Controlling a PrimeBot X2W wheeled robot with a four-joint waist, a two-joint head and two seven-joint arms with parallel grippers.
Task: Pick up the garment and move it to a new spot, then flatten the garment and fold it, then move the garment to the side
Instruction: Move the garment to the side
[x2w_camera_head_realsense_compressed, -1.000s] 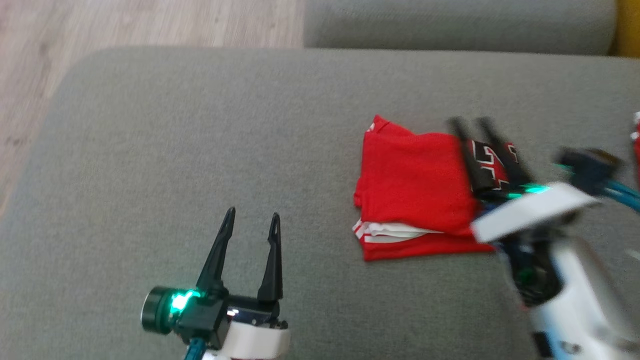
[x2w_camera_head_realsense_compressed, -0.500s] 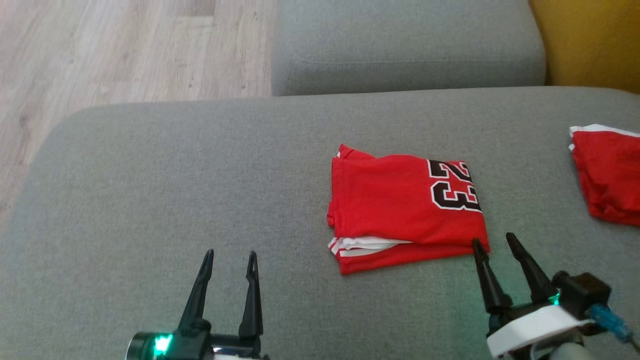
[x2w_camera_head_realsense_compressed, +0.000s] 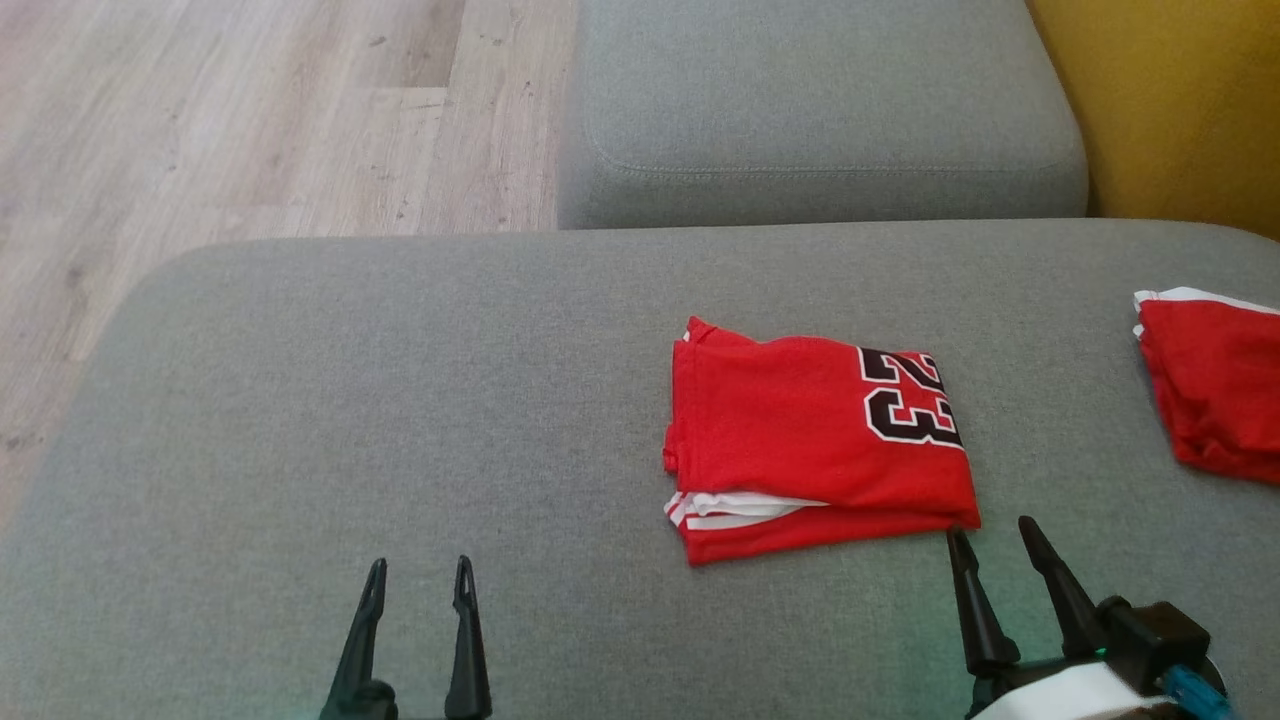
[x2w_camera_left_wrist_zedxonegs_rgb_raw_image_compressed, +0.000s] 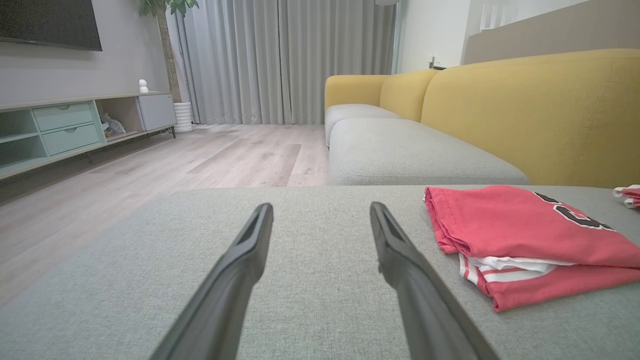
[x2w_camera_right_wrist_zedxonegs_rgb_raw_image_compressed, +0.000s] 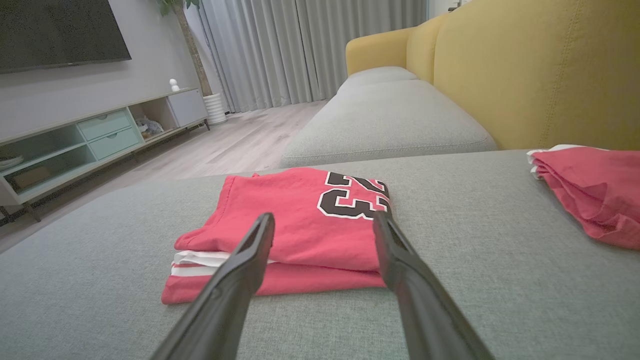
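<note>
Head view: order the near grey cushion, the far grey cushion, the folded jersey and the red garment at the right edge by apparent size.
1. near grey cushion
2. far grey cushion
3. folded jersey
4. red garment at the right edge, cropped; full size unsure.

Feed's bright and even on my end, soft daylight coming through the curtains (x2w_camera_left_wrist_zedxonegs_rgb_raw_image_compressed: 280, 60) at the far end. Barely any shadows on the grey sofa cushion (x2w_camera_head_realsense_compressed: 400, 400), just a thin one under the garment (x2w_camera_head_realsense_compressed: 790, 430). Head view's a bit soft and grainy. Wrist views are sharper but bend at the edges, and the left claw (x2w_camera_left_wrist_zedxonegs_rgb_raw_image_compressed: 321, 207) and right claw (x2w_camera_right_wrist_zedxonegs_rgb_raw_image_compressed: 324, 216) blur near the lens.
</note>
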